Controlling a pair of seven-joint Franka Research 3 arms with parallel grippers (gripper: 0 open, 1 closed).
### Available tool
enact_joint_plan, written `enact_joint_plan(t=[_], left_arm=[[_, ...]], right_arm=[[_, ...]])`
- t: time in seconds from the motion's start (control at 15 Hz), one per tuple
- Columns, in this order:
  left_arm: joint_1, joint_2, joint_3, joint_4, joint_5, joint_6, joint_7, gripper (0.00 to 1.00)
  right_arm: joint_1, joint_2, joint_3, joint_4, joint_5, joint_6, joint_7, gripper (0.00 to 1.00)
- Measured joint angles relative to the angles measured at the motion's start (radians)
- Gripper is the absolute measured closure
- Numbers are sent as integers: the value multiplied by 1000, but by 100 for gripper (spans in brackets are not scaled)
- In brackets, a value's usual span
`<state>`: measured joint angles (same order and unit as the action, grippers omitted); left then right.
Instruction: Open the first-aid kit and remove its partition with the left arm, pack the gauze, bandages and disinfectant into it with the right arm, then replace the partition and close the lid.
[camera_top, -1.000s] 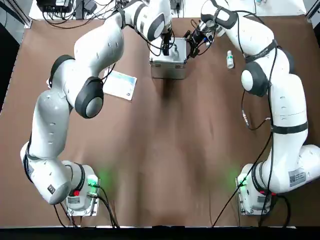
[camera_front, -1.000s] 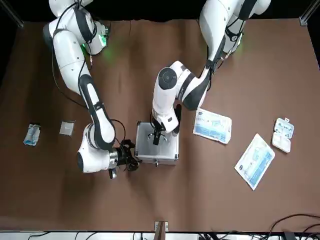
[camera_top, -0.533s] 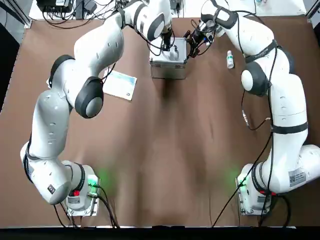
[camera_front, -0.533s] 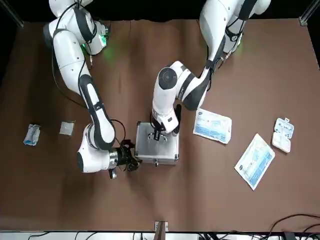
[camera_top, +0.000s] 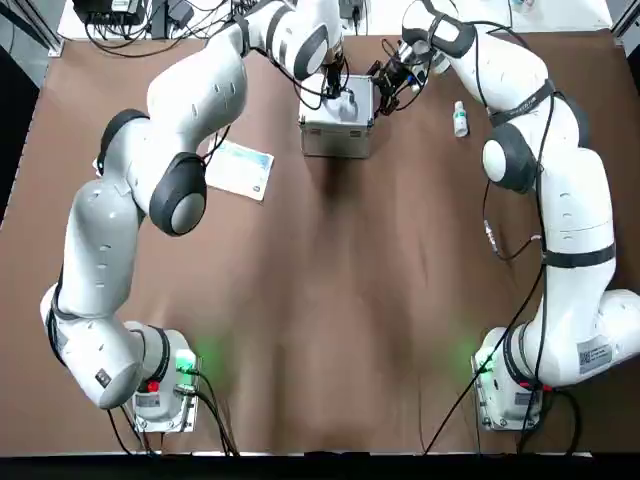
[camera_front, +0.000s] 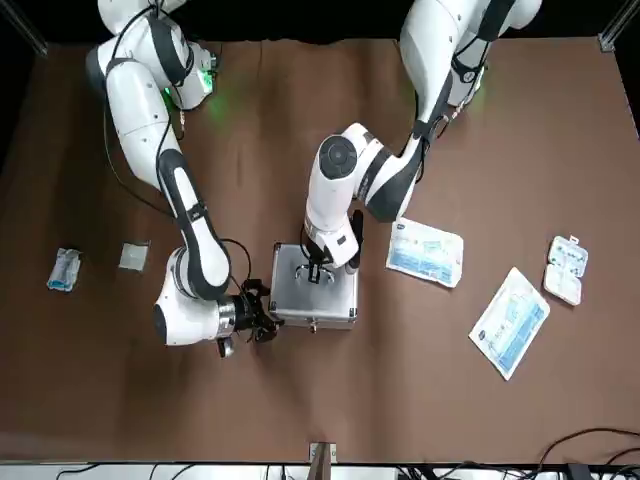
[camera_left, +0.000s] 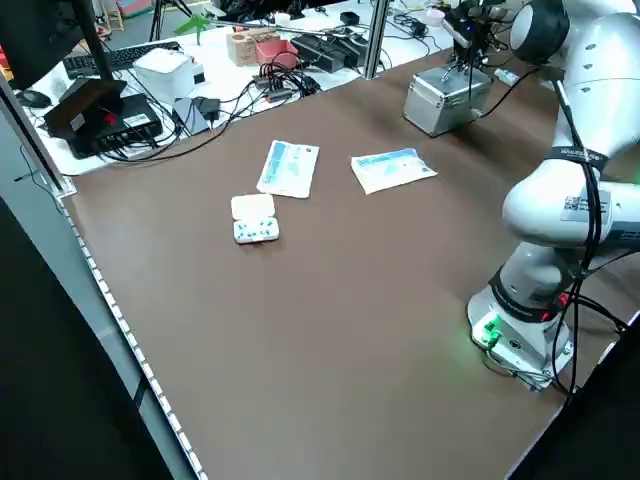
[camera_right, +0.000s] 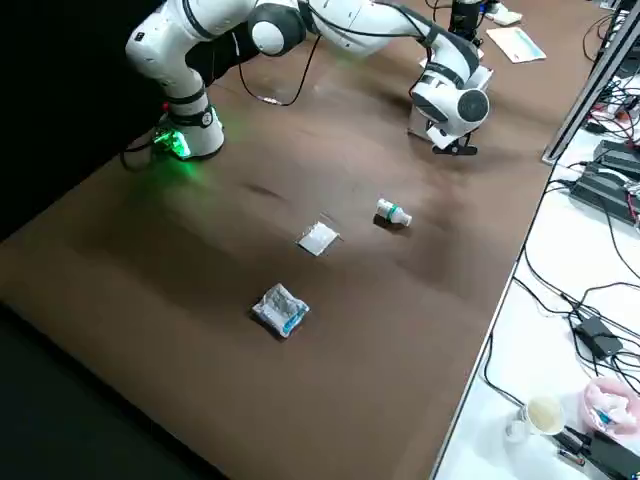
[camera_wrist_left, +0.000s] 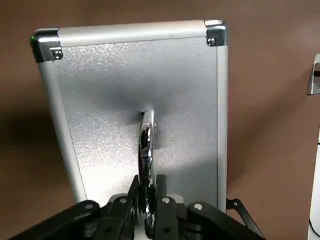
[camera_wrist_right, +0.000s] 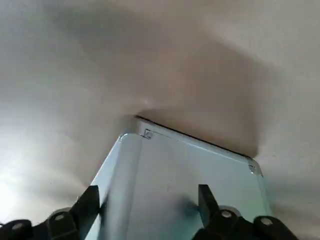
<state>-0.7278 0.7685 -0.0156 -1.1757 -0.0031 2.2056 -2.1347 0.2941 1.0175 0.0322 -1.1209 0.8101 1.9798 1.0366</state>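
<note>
The first-aid kit (camera_top: 338, 122) is a silver metal case at the table's far middle, lid down, so the partition is hidden. My left gripper (camera_front: 315, 270) sits on top of the lid, shut on the metal handle (camera_wrist_left: 146, 145). My right gripper (camera_top: 386, 78) is low beside the kit's side, open, its fingers (camera_wrist_right: 90, 200) straddling a corner of the case (camera_wrist_right: 190, 175). The disinfectant (camera_top: 459, 118), a small white bottle, is to the right of the kit. A gauze square (camera_right: 318, 238) and a crumpled bandage pack (camera_right: 281, 310) lie farther out on that side.
A flat blue-and-white packet (camera_front: 425, 250) lies just beside the kit on the left arm's side. A second long packet (camera_front: 510, 320) and a white pill box (camera_front: 565, 268) are farther that way. Cables and equipment (camera_left: 150, 90) sit beyond the table's far edge.
My left gripper has shifted a little to the left. The kit and the right arm look unmoved.
</note>
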Motion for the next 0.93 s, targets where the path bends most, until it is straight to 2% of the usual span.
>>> enact_joint_plan(t=[0.4,0.93], left_arm=[[0,-4,-1,5,0,-12,0,86],[-1,-52,-12,15,-9,-106,-6,86]], right_arm=[[0,0,0,0,1,0,0,14],[-2,3,-1,1,12,0,0,15]])
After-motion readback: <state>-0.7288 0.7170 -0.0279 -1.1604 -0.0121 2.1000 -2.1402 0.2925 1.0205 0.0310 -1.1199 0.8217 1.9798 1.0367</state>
